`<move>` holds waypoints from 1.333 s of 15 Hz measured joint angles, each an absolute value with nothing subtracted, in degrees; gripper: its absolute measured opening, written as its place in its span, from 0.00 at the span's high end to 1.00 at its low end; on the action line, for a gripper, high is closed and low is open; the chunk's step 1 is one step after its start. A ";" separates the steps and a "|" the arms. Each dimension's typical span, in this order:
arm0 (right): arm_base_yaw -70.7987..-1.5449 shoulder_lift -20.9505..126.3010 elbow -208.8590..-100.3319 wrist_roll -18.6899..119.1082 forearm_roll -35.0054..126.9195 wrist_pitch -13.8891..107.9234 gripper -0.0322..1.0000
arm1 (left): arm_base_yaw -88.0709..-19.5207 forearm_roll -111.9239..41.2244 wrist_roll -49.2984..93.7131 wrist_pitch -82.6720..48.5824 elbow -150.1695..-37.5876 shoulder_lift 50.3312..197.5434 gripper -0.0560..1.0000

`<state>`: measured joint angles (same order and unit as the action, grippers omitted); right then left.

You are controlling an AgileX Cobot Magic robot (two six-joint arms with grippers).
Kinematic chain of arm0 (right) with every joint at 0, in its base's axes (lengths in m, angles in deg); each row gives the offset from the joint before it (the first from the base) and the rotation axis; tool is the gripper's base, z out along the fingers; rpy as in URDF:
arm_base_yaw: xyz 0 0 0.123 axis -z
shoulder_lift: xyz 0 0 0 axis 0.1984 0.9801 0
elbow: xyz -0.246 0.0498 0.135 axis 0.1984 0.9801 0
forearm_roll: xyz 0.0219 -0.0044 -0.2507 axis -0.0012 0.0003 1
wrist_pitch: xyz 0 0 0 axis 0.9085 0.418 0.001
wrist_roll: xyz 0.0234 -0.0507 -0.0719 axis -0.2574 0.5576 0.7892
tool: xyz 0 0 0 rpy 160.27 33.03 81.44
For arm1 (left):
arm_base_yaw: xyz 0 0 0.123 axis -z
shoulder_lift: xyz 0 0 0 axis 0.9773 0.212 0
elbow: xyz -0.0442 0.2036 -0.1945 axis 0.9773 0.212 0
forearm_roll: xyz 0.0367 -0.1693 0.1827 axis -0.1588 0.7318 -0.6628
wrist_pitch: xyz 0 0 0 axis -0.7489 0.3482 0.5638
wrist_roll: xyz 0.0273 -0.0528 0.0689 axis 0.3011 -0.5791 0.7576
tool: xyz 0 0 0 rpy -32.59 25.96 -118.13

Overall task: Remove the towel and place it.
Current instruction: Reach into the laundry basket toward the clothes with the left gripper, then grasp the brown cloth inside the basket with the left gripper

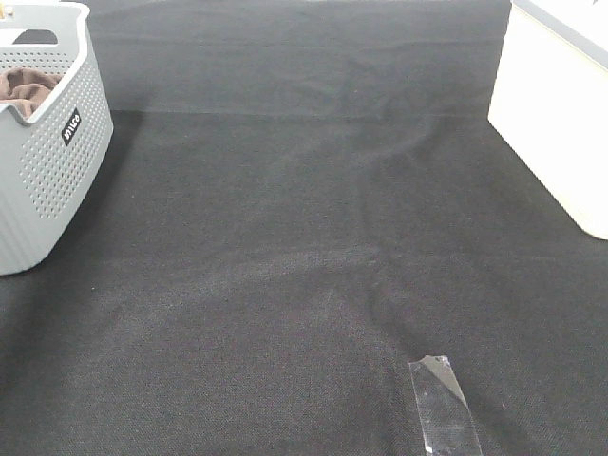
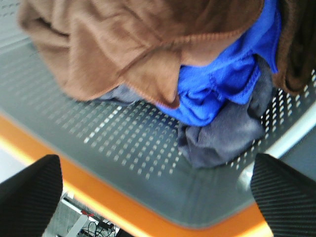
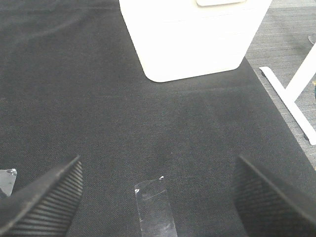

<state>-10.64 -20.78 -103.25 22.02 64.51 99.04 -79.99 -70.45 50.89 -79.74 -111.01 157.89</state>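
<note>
Left pincer (image 2: 154,160) wide, empty, by towel (image 2: 123,44) edge; right pincer (image 3: 159,163) wide, empty, over mat (image 3: 98,98).

The black-clothed table (image 1: 285,237) bears a tape strip (image 3: 154,210) just before the right claw (image 3: 158,170), a white box (image 3: 192,39) farther ahead, and a grey basket (image 2: 123,143) by the left claw (image 2: 158,197).

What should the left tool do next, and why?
Probably ease the left tool forward onto the towel: its jaws stand open and empty, and the towel lies bunched in the basket, overlapping the blue item, so aim at brown folds clear of the blue.
</note>
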 joint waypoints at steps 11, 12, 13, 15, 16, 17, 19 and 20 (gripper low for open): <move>-10.64 -20.78 -103.25 22.02 64.51 99.04 0.20 | -79.99 -63.86 57.02 -78.59 -120.17 171.30 0.02; -10.64 -20.78 -103.25 22.02 64.51 99.04 0.20 | -79.99 -63.86 57.02 -78.94 -120.17 171.93 0.02; -10.64 -20.78 -103.25 22.02 64.51 99.04 0.20 | -79.99 -63.80 57.08 -79.68 -120.23 172.51 0.02; -10.64 -20.78 -103.25 22.02 64.51 99.04 0.20 | -79.99 -62.89 57.48 -82.03 -120.23 173.31 0.02; -10.64 -20.78 -103.25 22.02 64.51 99.04 0.20 | -79.99 -61.97 57.48 -82.20 -120.23 173.42 0.02; -10.64 -20.78 -103.25 22.02 64.51 99.04 0.20 | -79.99 -61.05 57.53 -82.37 -120.23 173.42 0.03; -10.64 -20.78 -103.25 22.02 64.51 99.04 0.20 | -79.99 -59.62 56.96 -82.60 -120.23 173.42 0.15; -10.64 -20.78 -103.25 22.02 64.51 99.04 0.20 | -79.99 -59.45 56.45 -82.60 -120.23 173.42 0.21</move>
<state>-10.64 -20.78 -103.25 22.02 64.51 99.04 -79.99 -59.45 56.45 -82.60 -120.23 173.42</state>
